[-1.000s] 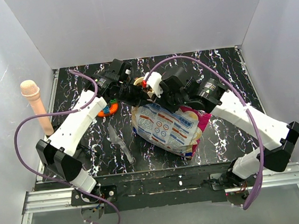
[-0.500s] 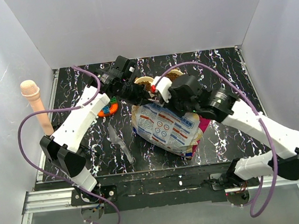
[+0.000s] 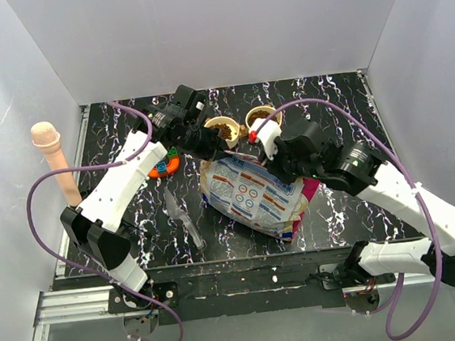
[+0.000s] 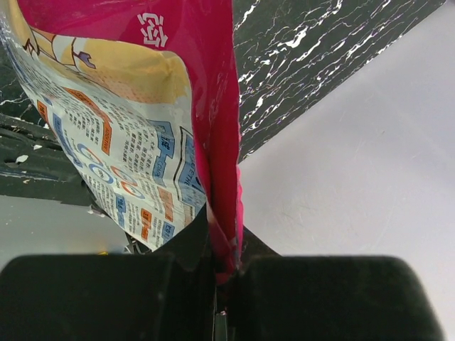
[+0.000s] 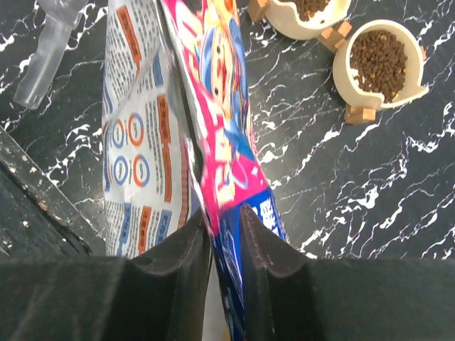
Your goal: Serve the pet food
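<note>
The bag (image 3: 253, 199) stands upright on the worktop (image 3: 342, 101). In the top view its long side runs from 10 o'clock to 4 o'clock. The left jaws are pinched tight on its pink edge at the 11 o'clock corner. The right jaws are squeezed on the pink-and-blue edge at about 2 o'clock. Just past the bag at 12 o'clock sit the left bowl (image 3: 223, 128) and the right bowl (image 3: 260, 117) — both have brown pet food (image 5: 380, 60) in them. The held end points up. I think each arm's jaws are nearest the bowl on their own side.
</note>
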`<act>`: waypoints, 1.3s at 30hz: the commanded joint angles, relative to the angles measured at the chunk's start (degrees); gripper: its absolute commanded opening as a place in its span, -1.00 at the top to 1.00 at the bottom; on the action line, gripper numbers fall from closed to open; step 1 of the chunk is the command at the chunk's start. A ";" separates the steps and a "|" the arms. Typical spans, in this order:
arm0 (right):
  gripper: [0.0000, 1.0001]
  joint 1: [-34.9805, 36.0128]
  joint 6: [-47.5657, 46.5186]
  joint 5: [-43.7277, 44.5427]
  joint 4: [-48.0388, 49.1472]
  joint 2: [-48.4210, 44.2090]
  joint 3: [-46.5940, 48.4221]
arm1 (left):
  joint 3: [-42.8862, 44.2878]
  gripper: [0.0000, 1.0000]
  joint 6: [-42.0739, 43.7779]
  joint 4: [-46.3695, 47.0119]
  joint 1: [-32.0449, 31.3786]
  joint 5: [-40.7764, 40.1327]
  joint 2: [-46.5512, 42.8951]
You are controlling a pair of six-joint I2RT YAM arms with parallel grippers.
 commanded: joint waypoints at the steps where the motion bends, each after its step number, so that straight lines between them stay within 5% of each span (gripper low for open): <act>1: 0.44 -1.25 0.64 1.33 -6.02 -6.07 -4.75 | 1.85 1.00 -1.33 0.07 1.51 -3.79 -4.19; 2: 0.83 -1.34 0.47 1.25 -6.28 -6.16 -4.58 | 1.59 1.00 -1.33 0.50 1.60 -3.44 -4.19; 3: 0.97 -1.34 0.64 1.25 -6.97 -5.73 -3.71 | 0.97 1.00 -1.24 1.46 1.51 -2.65 -4.19; 8: 0.97 -1.34 3.45 -1.38 -6.11 -4.41 -0.72 | 0.00 0.17 -2.11 4.11 -2.87 -2.19 -3.57; 12: 0.97 -1.16 3.72 -1.56 -6.10 -3.00 1.83 | -1.67 0.07 -4.31 6.21 -6.39 -2.73 -3.40; 14: 0.97 -1.16 2.94 -2.09 -5.93 -2.30 2.97 | -2.28 0.18 -4.49 7.53 -7.10 -3.25 -3.05; 17: 0.96 -0.99 1.79 -2.79 -6.45 -0.54 4.73 | -1.50 0.86 -4.05 8.42 -7.10 -5.53 -2.78; 18: 0.75 -0.73 1.53 -2.62 -6.11 0.07 5.17 | -1.06 0.98 -4.05 8.59 -7.19 -6.32 -2.96; 20: 0.12 0.24 0.83 -2.44 -3.83 1.04 5.61 | -0.62 1.00 -4.05 8.50 -7.10 -7.21 -3.13; 24: -0.01 1.12 0.30 -0.60 2.94 4.90 6.22 | -0.09 1.00 -5.63 8.07 -7.02 -6.95 -3.31; 27: 0.16 1.39 -0.32 5.88 4.61 8.16 7.54 | 1.75 1.00 -5.90 6.23 -6.84 -7.21 -2.96; 31: 0.91 1.47 -2.16 12.14 3.40 7.38 5.71 | 3.34 1.00 -7.82 2.44 -5.53 -6.60 -2.34; 39: 0.97 1.30 2.04 4.60 -8.46 -8.35 -5.45 | 3.96 1.00 -4.85 2.00 -2.18 -7.39 -2.60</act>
